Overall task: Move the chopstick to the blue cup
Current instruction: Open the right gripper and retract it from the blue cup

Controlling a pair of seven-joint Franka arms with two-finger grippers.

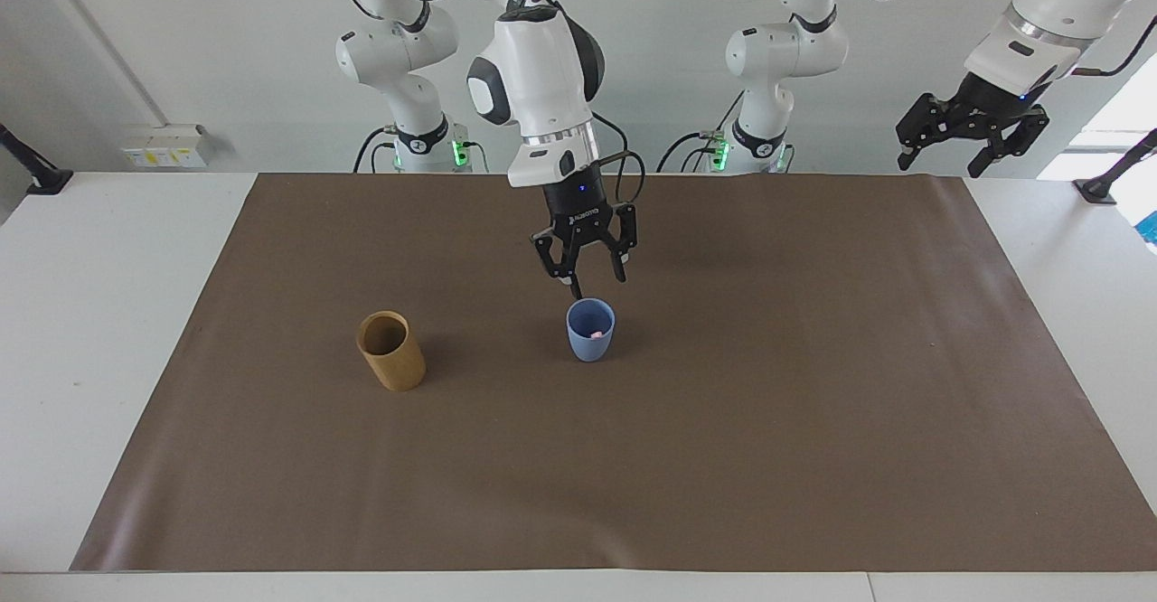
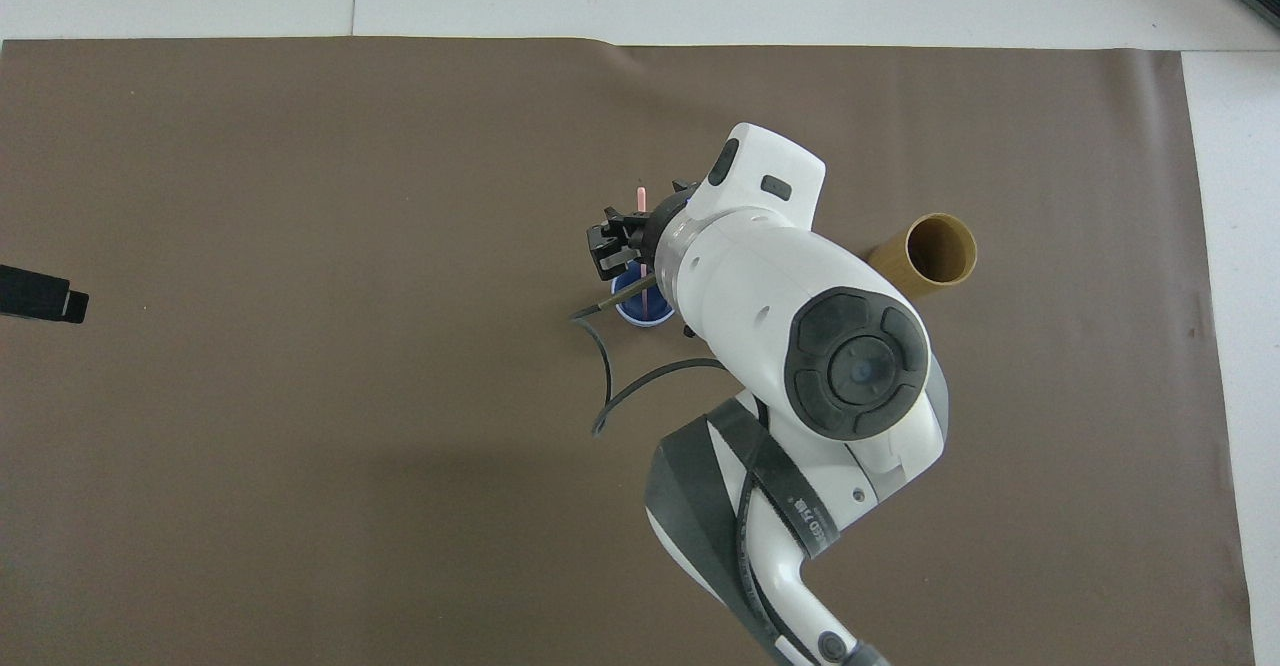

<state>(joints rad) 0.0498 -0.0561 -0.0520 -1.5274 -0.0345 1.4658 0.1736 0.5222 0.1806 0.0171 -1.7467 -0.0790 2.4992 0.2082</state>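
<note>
The blue cup (image 1: pixel 589 342) stands near the middle of the brown mat; in the overhead view only part of the blue cup (image 2: pixel 632 314) shows under the arm. The pale pink chopstick (image 1: pixel 594 334) rests in the cup, free of the gripper. In the overhead view the chopstick's upper end (image 2: pixel 641 194) leans out over the rim, away from the robots. My right gripper (image 1: pixel 594 281) hangs open just above the cup and holds nothing; it also shows in the overhead view (image 2: pixel 622 246). My left gripper (image 1: pixel 943 143) waits raised and open at the left arm's end of the table.
A tan bamboo-coloured cup (image 1: pixel 390 351) stands upright on the brown mat (image 1: pixel 813 403) beside the blue cup, toward the right arm's end; it also shows in the overhead view (image 2: pixel 925 256). A black cable loops from the right wrist.
</note>
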